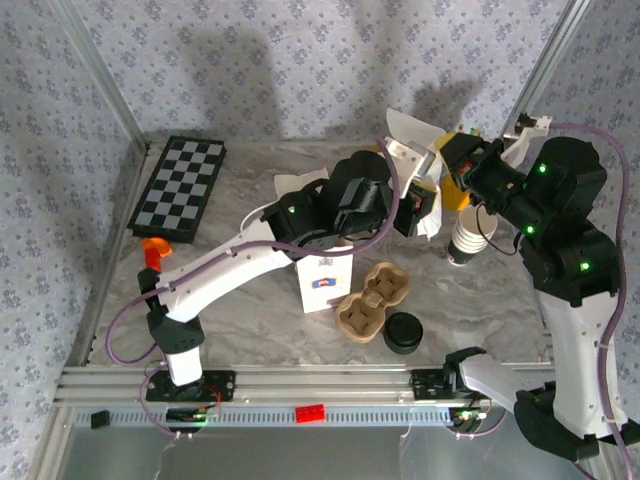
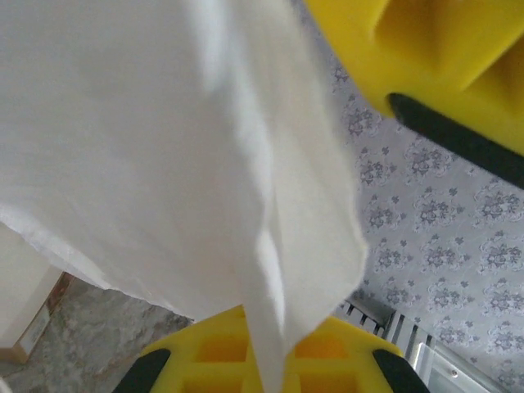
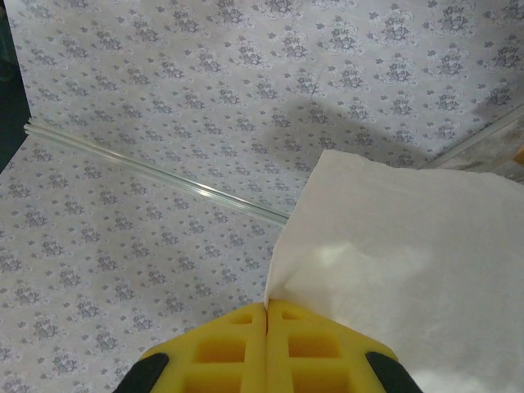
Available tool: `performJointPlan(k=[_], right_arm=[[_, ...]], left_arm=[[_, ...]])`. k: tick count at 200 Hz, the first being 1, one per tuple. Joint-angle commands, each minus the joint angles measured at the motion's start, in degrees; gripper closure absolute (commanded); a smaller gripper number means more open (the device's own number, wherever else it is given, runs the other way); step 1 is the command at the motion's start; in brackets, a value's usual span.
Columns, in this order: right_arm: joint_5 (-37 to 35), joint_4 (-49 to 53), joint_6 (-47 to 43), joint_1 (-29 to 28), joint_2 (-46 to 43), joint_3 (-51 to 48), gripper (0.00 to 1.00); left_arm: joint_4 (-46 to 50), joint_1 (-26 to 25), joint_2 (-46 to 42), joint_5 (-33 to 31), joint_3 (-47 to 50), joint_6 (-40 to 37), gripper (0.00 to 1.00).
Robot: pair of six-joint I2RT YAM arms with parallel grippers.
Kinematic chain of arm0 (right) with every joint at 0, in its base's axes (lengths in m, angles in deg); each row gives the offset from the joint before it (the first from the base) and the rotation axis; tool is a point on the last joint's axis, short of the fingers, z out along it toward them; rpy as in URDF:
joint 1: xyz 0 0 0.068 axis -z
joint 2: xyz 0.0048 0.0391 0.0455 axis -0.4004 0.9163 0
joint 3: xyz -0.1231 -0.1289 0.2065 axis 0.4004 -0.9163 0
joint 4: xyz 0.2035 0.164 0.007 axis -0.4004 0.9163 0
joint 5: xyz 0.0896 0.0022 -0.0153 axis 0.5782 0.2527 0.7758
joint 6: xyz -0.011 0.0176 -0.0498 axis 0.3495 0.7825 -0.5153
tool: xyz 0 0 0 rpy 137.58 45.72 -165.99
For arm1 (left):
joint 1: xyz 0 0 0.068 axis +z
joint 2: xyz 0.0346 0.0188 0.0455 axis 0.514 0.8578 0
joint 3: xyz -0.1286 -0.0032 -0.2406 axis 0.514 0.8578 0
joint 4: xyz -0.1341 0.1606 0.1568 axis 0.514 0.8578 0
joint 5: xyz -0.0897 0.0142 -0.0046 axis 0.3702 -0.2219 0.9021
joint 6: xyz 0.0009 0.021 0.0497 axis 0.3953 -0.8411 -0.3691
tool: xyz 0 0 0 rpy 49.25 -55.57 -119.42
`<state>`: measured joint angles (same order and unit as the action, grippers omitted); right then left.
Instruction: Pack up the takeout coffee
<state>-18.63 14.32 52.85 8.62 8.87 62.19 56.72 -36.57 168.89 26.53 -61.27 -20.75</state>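
Observation:
A thin white sheet hangs in the air over the back of the table, pinched by both grippers. My left gripper (image 1: 428,202) is shut on a fold of it; in the left wrist view the sheet (image 2: 164,147) runs down between the yellow fingers (image 2: 264,348). My right gripper (image 1: 453,177) is shut on the sheet's edge, its fingers pressed together (image 3: 267,309) with the sheet (image 3: 409,270) spreading to the right. A stack of white paper coffee cups (image 1: 467,240) stands on the table just below the right gripper. A brown cardboard cup carrier (image 1: 372,300) and a black lid (image 1: 403,333) lie nearer the front.
A white packet with a blue logo (image 1: 325,280) stands under the left arm. A checkerboard (image 1: 180,188) lies at the back left, with an orange piece (image 1: 155,250) near it. Patterned walls enclose the table.

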Motion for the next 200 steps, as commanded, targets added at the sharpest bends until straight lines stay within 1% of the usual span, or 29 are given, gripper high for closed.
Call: performJointPlan(k=[1,22,44,49,63,80,91,98,117,128,145,165,181,200], right_arm=[[2.4,-1.64,-1.08,1.54,-0.97,0.11,0.89],[7.32,-1.42,-3.95,4.03,-0.19,1.81,0.79],[11.01,4.22,-11.73,6.02,0.57,4.95,0.66],[12.02,4.53,-13.41,6.61,0.57,5.03,0.62],[15.97,4.92,-18.27,7.46,0.79,4.2,0.54],[19.18,3.28,-23.42,7.7,0.92,1.43,0.46],[22.1,0.9,-24.47,7.69,0.95,-1.0,0.42],[23.7,-1.07,-28.29,7.46,0.75,-2.43,0.4],[23.93,-3.13,-33.54,6.09,-0.12,-4.79,0.3],[24.15,-3.13,-37.22,5.6,-0.28,-5.3,0.27],[24.31,-2.58,-42.23,5.01,0.16,-4.88,0.22],[25.99,-5.01,-47.02,4.36,1.29,-4.99,0.18],[27.79,-6.62,-51.04,3.71,2.04,-5.71,0.13],[28.56,-5.35,-57.94,0.7,3.62,-4.12,0.09]], left_arm=[[6.07,1.86,-3.53,2.04,-3.19,0.38,1.0],[8.49,3.99,-5.55,5.05,-3.9,1.12,1.0],[13.95,7.75,-7.18,11.28,-6.87,2.1,1.0],[15.56,8.68,-7.38,12.56,-8.04,2.14,1.0],[19.7,11.04,-7.78,17.04,-11.22,1.76,1.0],[23.52,13.8,-8.14,20.36,-14.23,2.0,1.0],[24.53,15.13,-8.51,21.78,-15.22,2.22,1.0],[24.62,15.99,-8.82,22.89,-15.31,2.36,1.0],[24.6,17.89,-9.24,25.2,-15.73,3.15,1.0],[25.24,18.7,-9.08,26.24,-16.61,2.76,1.0],[26.07,19.36,-8.74,29.5,-17.74,0.47,1.0],[27.89,20.81,-8.1,31.7,-19.48,-1.6,1.0],[28.29,22.21,-7.69,34.92,-20.23,-2.15,1.0],[29.88,23.44,-7.16,38.13,-21.47,-3.22,1.0]])
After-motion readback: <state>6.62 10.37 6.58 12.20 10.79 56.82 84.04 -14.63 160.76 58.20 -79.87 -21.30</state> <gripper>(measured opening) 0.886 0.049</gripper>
